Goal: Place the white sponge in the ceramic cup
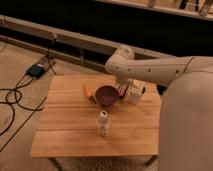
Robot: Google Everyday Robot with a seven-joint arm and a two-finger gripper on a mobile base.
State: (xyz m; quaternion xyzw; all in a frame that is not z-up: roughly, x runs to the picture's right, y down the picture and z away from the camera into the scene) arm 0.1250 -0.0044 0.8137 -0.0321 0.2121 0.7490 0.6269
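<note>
The ceramic cup (136, 95), a short white mug with a dark inside, stands at the table's far right. A pale cream block, the white sponge (137, 83), shows just behind and above the cup's rim. I cannot tell whether it is held or lies on the table. My gripper (123, 91) hangs down from the white arm (150, 69), which reaches in from the right. It is low over the table between the maroon bowl and the cup, close to the cup's left side.
A dark maroon bowl (106, 95) sits left of the gripper, with an orange object (89, 92) beside it. A slim whitish bottle (103, 124) stands upright nearer the front of the wooden table (65, 130). Cables and a black box (36, 70) lie on the floor at the left.
</note>
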